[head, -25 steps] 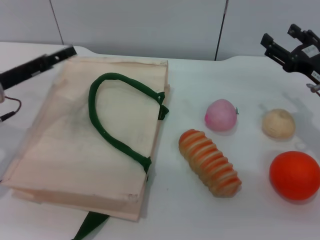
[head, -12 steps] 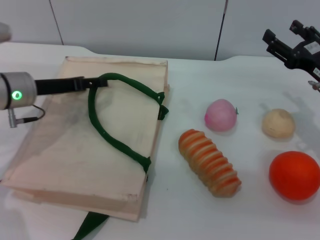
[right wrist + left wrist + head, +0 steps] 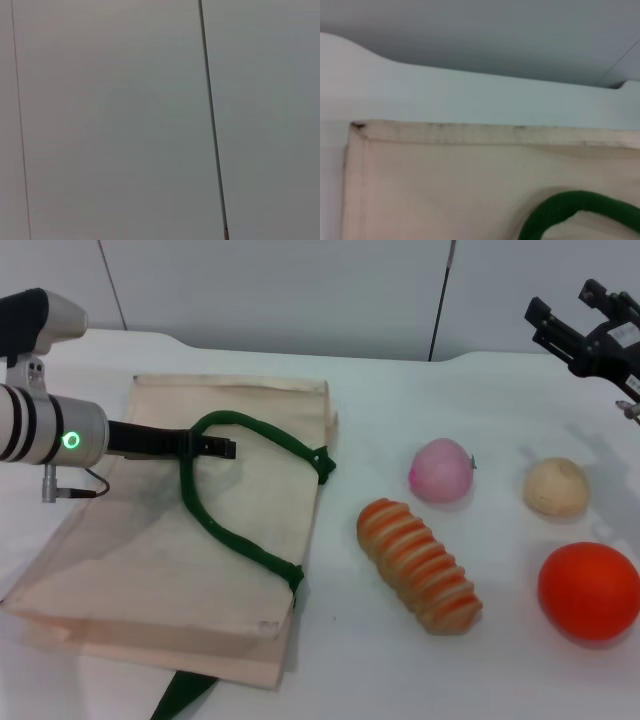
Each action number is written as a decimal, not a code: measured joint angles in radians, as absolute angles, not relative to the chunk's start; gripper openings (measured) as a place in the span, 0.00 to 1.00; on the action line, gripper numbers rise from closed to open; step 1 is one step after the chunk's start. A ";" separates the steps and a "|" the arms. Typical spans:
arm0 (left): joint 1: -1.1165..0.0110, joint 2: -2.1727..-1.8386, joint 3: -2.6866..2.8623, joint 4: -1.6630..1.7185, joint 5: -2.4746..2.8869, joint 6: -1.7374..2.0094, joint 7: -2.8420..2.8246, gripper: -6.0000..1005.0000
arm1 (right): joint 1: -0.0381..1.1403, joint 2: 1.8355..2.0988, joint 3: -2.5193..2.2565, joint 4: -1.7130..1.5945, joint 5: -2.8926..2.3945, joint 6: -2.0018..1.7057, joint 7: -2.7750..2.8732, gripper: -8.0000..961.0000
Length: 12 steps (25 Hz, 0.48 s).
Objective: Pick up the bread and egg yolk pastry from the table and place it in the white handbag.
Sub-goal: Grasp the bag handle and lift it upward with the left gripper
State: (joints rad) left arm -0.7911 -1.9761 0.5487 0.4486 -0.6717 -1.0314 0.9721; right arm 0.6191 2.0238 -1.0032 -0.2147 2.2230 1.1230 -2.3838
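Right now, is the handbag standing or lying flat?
Lying flat: the handbag is spread on the table, a green strap looping across its upper side.

1. The white handbag (image 3: 170, 530) is being shown lying flat on the table's (image 3: 340, 660) left half.
2. The bread (image 3: 418, 564) is lying to its right.
3. The egg yolk pastry (image 3: 556, 487) is lying farther right, behind a large ball (image 3: 588, 590).

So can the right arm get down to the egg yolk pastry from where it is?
Probably yes: the right gripper is raised beyond the egg yolk pastry, which sits clear of the pink ball and orange ball.
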 joint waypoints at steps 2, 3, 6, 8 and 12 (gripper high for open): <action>-0.793 -1.973 0.551 0.447 -0.663 -1.032 0.955 0.87 | 0.619 2.025 -1.003 -0.215 2.223 1.123 -2.384 0.88; -0.793 -1.969 0.551 0.447 -0.661 -1.037 0.943 0.87 | 0.618 2.025 -1.003 -0.215 2.223 1.123 -2.384 0.88; -0.793 -1.959 0.552 0.450 -0.651 -1.060 0.911 0.87 | 0.617 2.025 -1.003 -0.215 2.223 1.123 -2.384 0.88; -0.793 -1.953 0.552 0.451 -0.646 -1.076 0.902 0.87 | 0.617 2.025 -1.002 -0.215 2.223 1.123 -2.384 0.88; -0.799 -1.944 0.553 0.447 -0.643 -1.087 0.900 0.87 | 0.619 2.025 -1.001 -0.215 2.223 1.123 -2.384 0.88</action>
State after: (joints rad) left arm -0.7994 -1.9440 0.5529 0.4473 -0.6429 -1.0869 0.8998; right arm 0.6192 2.0248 -1.0014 -0.2147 2.2227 1.1229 -2.3837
